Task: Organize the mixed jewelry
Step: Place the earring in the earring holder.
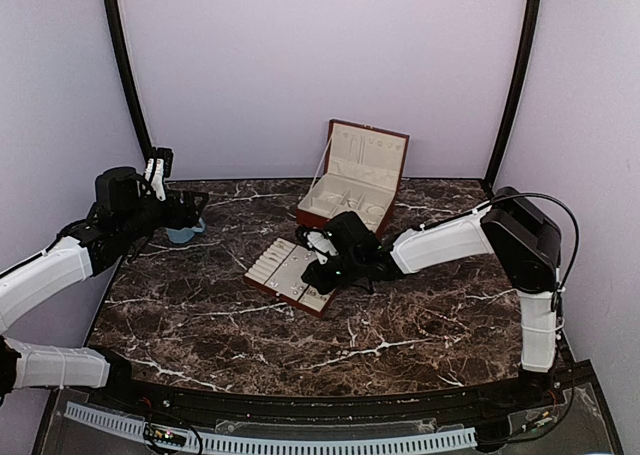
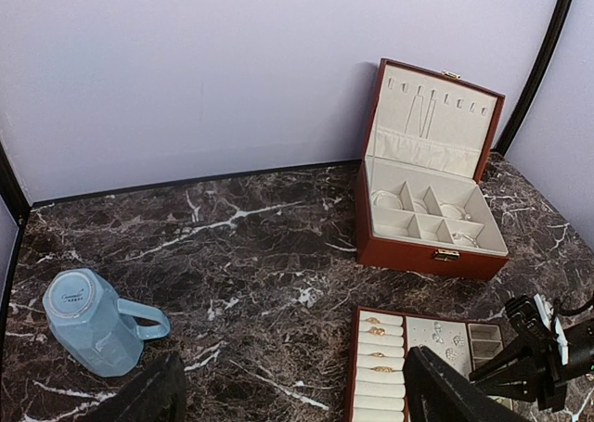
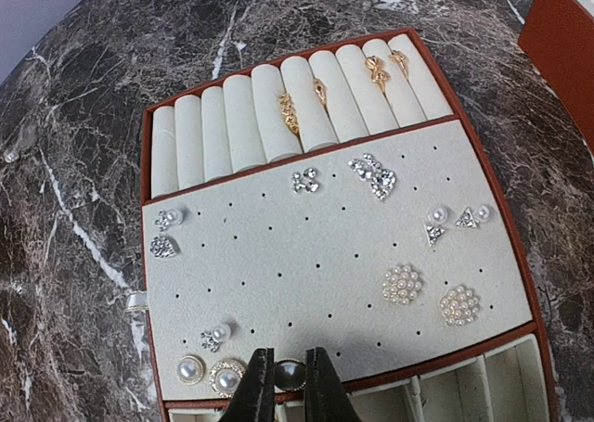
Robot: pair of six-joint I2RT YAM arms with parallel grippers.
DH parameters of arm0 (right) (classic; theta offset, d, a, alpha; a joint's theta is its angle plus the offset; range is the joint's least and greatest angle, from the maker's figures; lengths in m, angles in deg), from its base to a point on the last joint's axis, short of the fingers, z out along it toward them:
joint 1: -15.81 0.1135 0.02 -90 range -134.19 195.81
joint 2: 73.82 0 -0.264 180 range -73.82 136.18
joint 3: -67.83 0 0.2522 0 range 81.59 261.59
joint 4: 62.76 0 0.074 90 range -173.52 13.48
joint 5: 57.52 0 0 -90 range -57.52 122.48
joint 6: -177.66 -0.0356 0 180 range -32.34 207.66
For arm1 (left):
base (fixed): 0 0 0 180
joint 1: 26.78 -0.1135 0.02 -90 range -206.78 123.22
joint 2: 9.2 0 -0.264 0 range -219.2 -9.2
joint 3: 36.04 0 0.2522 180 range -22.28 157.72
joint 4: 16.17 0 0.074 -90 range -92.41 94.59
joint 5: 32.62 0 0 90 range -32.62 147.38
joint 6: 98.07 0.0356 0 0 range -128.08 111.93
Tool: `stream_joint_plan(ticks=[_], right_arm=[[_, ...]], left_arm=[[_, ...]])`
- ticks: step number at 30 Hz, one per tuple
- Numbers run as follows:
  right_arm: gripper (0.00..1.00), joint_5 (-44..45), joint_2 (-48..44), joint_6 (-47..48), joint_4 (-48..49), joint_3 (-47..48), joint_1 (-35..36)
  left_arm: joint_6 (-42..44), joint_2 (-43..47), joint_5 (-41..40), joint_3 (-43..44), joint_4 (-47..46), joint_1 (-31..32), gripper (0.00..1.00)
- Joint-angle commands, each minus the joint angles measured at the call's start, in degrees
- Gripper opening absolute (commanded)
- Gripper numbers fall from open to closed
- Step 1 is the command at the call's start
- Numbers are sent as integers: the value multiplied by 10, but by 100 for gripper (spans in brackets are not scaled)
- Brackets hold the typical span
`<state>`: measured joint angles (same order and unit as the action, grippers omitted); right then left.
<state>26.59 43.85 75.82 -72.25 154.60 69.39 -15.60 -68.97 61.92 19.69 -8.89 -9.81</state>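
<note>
Black fingertips of the right gripper (image 3: 288,385) are seen at the bottom centre of the right wrist view, drawn in on a round pearl stud (image 3: 290,376) at the near edge of a stud pad. That pad belongs to the tray (image 3: 144,209): flat, red-brown rim, cream lining, set on the dark marble table (image 1: 200,325).

Most of the mixed jewelry (image 3: 402,284) is found on the pad:
- two pearl clusters at lower right
- triangle and pearl studs at the right
- rhinestone pieces along the pad's upper edge
- small sparkling studs at the left edge
- more pearl studs at lower left, just beside the fingertips

Beyond the pad a row of ring rolls (image 3: 213,130) is noted, with gold rings (image 3: 288,111) seated in four slots toward the upper right. In the narrow compartments at the bottom right, the contents cannot be made out. One small silver pull tab is seen on the tray, at its left rim.

Jaws of the left gripper (image 2: 292,371) are spread wide above the table, with nothing between them. The blue cup (image 2: 93,320) is noted at the lower left of the left wrist view, well apart from the tray.

Farthest back is the red-brown hinged box (image 2: 422,255), lid raised upright. Pale ring-shaped pieces are seen in its cream compartments, too small to identify. A thin V-shaped strand (image 2: 422,116) is seen against the lid lining.
</note>
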Motion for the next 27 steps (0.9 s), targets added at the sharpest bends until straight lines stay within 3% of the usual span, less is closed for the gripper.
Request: stream_joint_plan(ticks=[1,15,27], right_arm=[[9,11,12,2,13,9,4],[10,2,20,5,12,9,4],[23,11,16,5,7,10,4]], left_arm=[[4,6,3,14,0,-3,83],[7,5,2,13,0,-3,83],[6,5,3,13,-1,-3,83]])
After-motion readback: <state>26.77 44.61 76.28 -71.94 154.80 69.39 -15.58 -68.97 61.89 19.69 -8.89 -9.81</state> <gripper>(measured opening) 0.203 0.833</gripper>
